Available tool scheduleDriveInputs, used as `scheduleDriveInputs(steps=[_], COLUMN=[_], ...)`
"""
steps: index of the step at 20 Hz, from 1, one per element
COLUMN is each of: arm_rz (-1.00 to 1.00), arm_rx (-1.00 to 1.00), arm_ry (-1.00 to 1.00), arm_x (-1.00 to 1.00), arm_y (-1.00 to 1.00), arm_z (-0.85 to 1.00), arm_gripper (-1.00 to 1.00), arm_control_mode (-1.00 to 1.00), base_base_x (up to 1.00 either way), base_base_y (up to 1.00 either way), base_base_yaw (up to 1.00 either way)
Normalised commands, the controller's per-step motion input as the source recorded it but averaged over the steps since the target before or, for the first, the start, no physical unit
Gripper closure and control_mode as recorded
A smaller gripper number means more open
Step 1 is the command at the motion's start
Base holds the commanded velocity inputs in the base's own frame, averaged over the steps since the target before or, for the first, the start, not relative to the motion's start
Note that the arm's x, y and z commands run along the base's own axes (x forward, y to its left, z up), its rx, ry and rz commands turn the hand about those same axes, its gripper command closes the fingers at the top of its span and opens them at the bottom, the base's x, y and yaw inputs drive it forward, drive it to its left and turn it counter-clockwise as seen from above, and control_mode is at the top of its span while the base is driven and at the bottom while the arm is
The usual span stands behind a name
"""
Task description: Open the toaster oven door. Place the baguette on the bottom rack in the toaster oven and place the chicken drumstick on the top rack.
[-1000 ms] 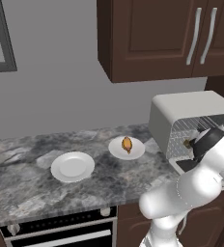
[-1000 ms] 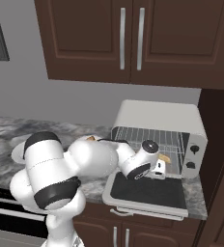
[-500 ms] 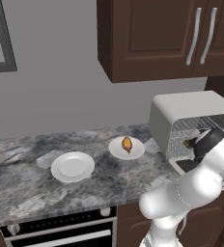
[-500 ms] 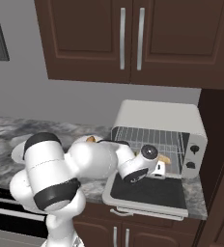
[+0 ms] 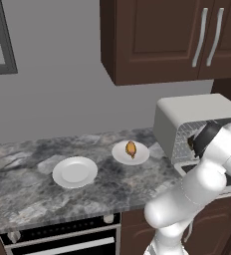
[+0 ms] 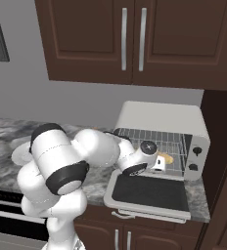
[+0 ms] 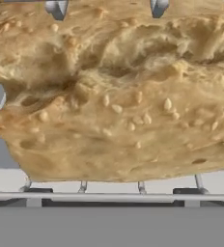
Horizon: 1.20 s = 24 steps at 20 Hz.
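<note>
The toaster oven (image 6: 159, 114) stands at the counter's right end, and its door (image 6: 149, 190) hangs folded down flat in front. The tan baguette (image 6: 167, 159) lies inside on the bottom rack (image 6: 176, 168), under the top rack (image 6: 171, 136). My gripper (image 6: 159, 161) reaches into the oven mouth, open, right at the bread's near end. In the hand view the seeded baguette (image 7: 114, 96) looms very close and rests on a rack wire (image 7: 109, 196); the gripper (image 7: 112, 191) is spread wide at the top of the view. The chicken drumstick (image 5: 131, 148) lies on a white plate (image 5: 118, 155) left of the oven (image 5: 187, 107).
An empty white plate (image 5: 75, 172) sits further left on the marble counter (image 5: 28, 194). Dark wall cabinets (image 6: 135, 39) hang above the oven. A dark tall panel (image 6: 223, 146) borders the oven's right side. A range front (image 5: 62, 239) lies below the counter edge.
The hand has shifted only slightly at the oven mouth. The baguette stays on the lower rack and the jaws remain spread.
</note>
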Motion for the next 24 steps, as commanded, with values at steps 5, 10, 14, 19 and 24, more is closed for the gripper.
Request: scheduleDriveInputs(steps=[5, 10, 14, 19, 24], arm_rz=[0.0, 0.0, 0.0, 0.0, 0.0], arm_rx=[0.0, 0.0, 0.0, 0.0, 0.0], arm_ry=[-0.01, 0.0, -0.01, -0.02, -0.09], arm_x=[0.15, 0.16, 0.13, 0.06, -0.11], arm_y=[0.0, -0.03, -0.01, -0.03, -0.08], arm_z=[0.13, 0.11, 0.07, 0.06, 0.03], arm_gripper=[-1.0, -1.0, -1.0, -1.0, -1.0], arm_control_mode=[-1.0, -1.0, -1.0, -1.0, -1.0], base_base_x=[0.0, 0.0, 0.0, 0.0, 0.0], base_base_y=[0.0, 0.0, 0.0, 0.0, 0.0], base_base_yaw=[0.0, 0.0, 0.0, 0.0, 0.0])
